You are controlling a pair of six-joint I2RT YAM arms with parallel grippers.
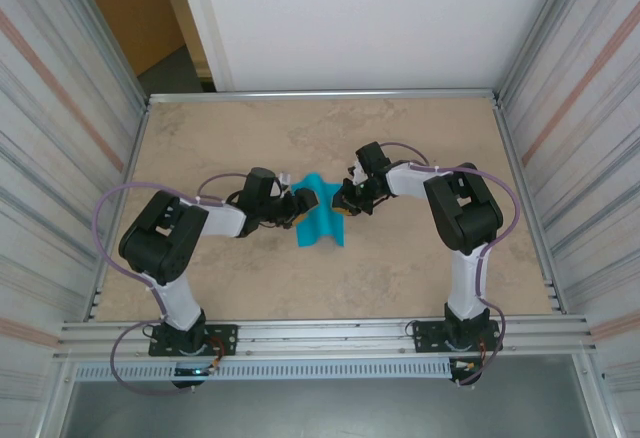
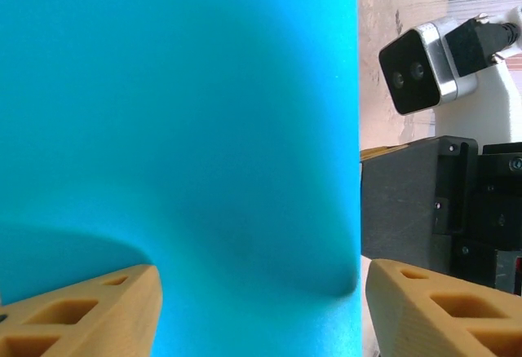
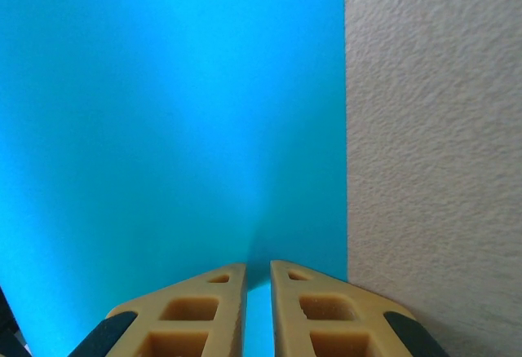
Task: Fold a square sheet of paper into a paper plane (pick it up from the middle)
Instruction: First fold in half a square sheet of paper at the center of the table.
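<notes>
The square sheet of paper (image 1: 320,216) is teal-blue and lies mid-table, buckled upward between my two grippers. My left gripper (image 1: 300,205) is at its left edge. In the left wrist view the left gripper (image 2: 261,312) stands open, its tan fingers (image 2: 81,312) wide apart, with the sheet (image 2: 179,129) bulging between them and a gap at the right finger. My right gripper (image 1: 345,199) is at the sheet's right edge. In the right wrist view the right gripper (image 3: 258,292) is nearly shut on a thin fold of the sheet (image 3: 171,112) that runs into the slot between its fingers.
The beige table (image 1: 420,278) is fenced by ribbed metal walls (image 1: 575,158) on both sides and a rail along the near edge (image 1: 320,333). The right arm's wrist camera (image 2: 424,63) sits close to the left gripper, just beyond the sheet's edge.
</notes>
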